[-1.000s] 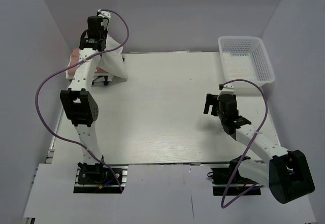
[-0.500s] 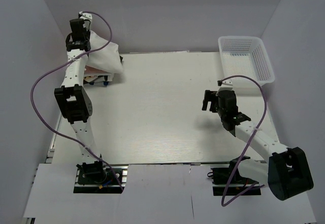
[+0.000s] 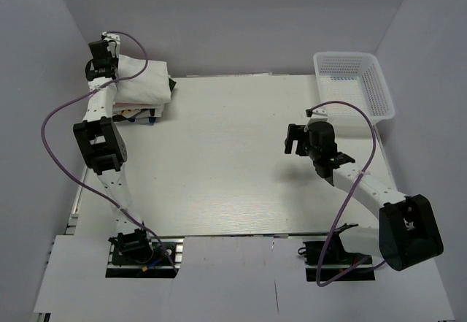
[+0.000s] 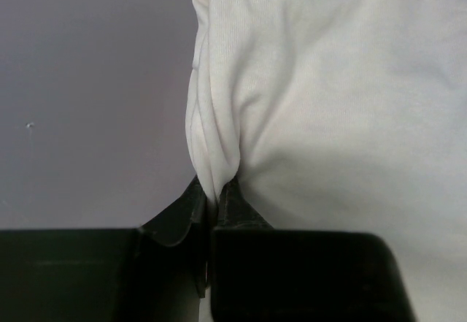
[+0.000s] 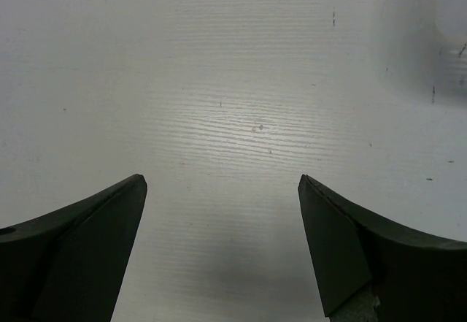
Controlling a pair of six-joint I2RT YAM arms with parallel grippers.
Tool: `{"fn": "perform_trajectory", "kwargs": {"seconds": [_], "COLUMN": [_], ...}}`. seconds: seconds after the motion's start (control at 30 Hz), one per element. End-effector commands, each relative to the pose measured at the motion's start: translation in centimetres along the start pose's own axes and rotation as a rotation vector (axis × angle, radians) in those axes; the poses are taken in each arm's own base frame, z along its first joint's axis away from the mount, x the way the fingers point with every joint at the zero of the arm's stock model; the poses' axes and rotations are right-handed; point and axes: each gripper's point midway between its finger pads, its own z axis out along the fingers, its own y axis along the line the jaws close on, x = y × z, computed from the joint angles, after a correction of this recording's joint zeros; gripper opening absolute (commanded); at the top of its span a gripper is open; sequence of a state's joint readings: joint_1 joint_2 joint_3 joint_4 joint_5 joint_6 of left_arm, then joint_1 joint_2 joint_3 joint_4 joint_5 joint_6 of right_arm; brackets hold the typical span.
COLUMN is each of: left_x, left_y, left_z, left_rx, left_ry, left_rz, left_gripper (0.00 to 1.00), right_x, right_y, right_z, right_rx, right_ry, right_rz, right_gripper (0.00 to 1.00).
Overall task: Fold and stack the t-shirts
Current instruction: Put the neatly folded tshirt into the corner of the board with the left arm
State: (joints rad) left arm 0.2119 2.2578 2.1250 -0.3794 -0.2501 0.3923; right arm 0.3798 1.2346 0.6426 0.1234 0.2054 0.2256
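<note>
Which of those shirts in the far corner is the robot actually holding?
The white shirt on top: the left fingers pinch its bunched edge. The folded shirts beneath it are not gripped.

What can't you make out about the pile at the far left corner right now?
Top external view: the white t-shirt drapes over the pile; only a sliver shows, so the count is unreadable.
Left wrist view: the frame edges cut off the shirt's outline beyond the left gripper.
</note>
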Motion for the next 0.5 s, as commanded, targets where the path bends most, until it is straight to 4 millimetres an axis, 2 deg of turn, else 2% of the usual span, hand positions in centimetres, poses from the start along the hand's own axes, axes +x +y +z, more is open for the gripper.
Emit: {"fn": "perform_trajectory", "kwargs": {"seconds": [0.0,0.03,0.07,0.1,0.13,0.3,0.4,0.47], "left_x": [-3.5,-3.8,-3.5,-3.0,-3.1,-2.9,-2.0,-1.9], "left_y": [5.1,5.2,5.8,5.4,6.2,5.7,5.6,6.3], "left_z": [-2.0,-2.0,-1.9,-1.4,-1.5,-0.9,-0.1,-0.2], "left_rx": [-0.085,-0.09,-0.098,-0.093,-0.105,-0.088,-0.101,-0.142], "left_ry": [-0.108,-0.12,-0.116,-0.105,-0.108,-0.116,-0.093,-0.084], "left_rz": [-0.034,-0.037,-0.04,-0.038,-0.044,-0.032,-0.03,-0.035], "left_gripper": [0.0,0.0,0.0,0.0,0.0,0.0,0.0,0.0], "right_x": [-2.7,-2.8,-2.7,-2.7,-2.7,-2.4,-2.5,-2.3], "right_y": [0.9,1.0,1.1,1.1,1.2,1.1,1.2,1.1], "right_z": [0.3,0.5,0.5,0.6,0.7,1.0,1.2,1.2], "right_rx": [-0.031,-0.032,-0.035,-0.036,-0.038,-0.036,-0.04,-0.038], "right_ry": [-0.057,-0.059,-0.054,-0.052,-0.053,-0.043,-0.039,-0.032], "right_rz": [0.014,0.013,0.013,0.009,0.009,0.0,0.002,0.002], "right_gripper": [0.9,0.9,0.9,0.9,0.9,0.9,0.9,0.9]}}
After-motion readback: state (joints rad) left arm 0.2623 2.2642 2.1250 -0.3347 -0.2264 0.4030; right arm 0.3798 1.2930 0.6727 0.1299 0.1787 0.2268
